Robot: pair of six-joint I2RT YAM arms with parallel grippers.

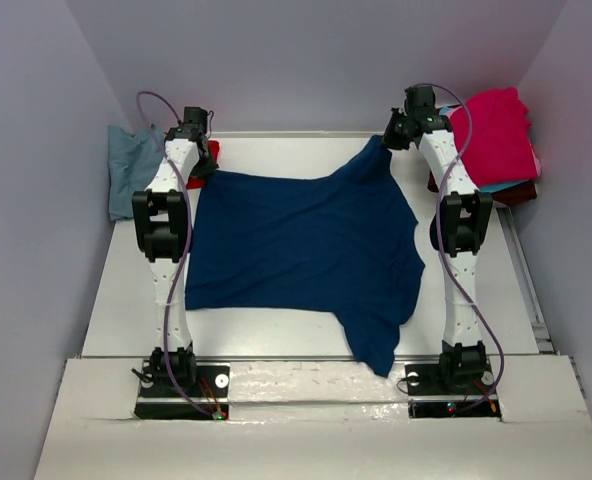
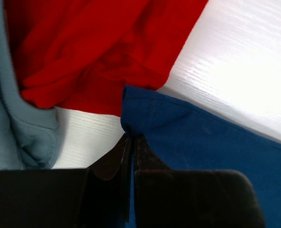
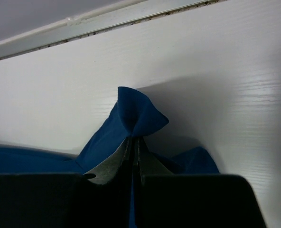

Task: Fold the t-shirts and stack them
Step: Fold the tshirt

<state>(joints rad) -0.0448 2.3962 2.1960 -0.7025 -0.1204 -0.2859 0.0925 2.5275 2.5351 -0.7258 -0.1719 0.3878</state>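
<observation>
A navy t-shirt (image 1: 296, 245) lies spread over the middle of the table, plain side up, one sleeve hanging toward the near edge. My left gripper (image 1: 198, 165) is shut on its far left corner; in the left wrist view the navy hem (image 2: 197, 137) is pinched at the gripper tips (image 2: 132, 136). My right gripper (image 1: 391, 138) is shut on the far right corner, where a peak of navy cloth (image 3: 138, 111) sticks up from the gripper tips (image 3: 135, 138), lifted a little off the table.
A red t-shirt (image 2: 98, 47) and a blue-grey t-shirt (image 1: 131, 170) lie at the far left, close to my left gripper. At the far right a pile (image 1: 494, 140) has a magenta t-shirt on top. The back wall edge (image 3: 107, 21) runs just beyond the right gripper.
</observation>
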